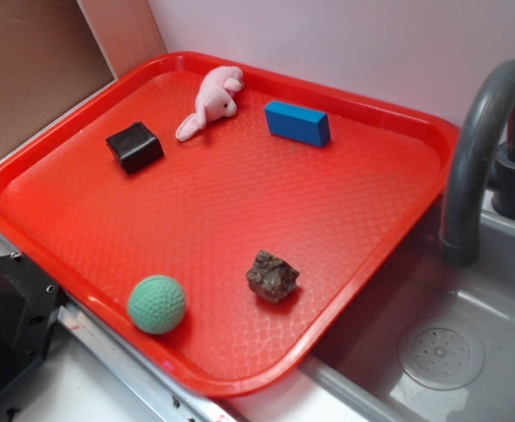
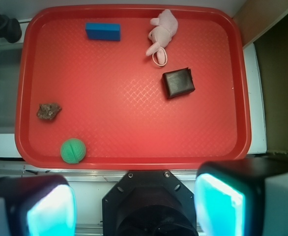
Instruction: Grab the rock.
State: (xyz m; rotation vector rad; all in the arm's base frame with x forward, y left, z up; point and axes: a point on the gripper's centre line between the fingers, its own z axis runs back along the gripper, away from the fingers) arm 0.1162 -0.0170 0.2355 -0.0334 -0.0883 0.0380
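The rock [image 1: 272,276] is a rough dark brown-grey lump lying on the red tray [image 1: 196,211], near its front right side. In the wrist view the rock [image 2: 48,111] sits at the tray's left part, just above the green ball [image 2: 73,150]. My gripper [image 2: 134,204] hangs high over the robot base, outside the tray's near rim, far from the rock. Its jaws stand wide apart with nothing between the cyan pads [image 2: 50,211]. The gripper does not show in the exterior view.
On the tray also lie a green ball [image 1: 156,304], a black cube [image 1: 134,146], a pink plush bunny [image 1: 210,102] and a blue block [image 1: 297,122]. A grey sink [image 1: 442,352] with a dark faucet [image 1: 477,149] adjoins the tray. The black robot base [image 2: 151,201] is below the gripper.
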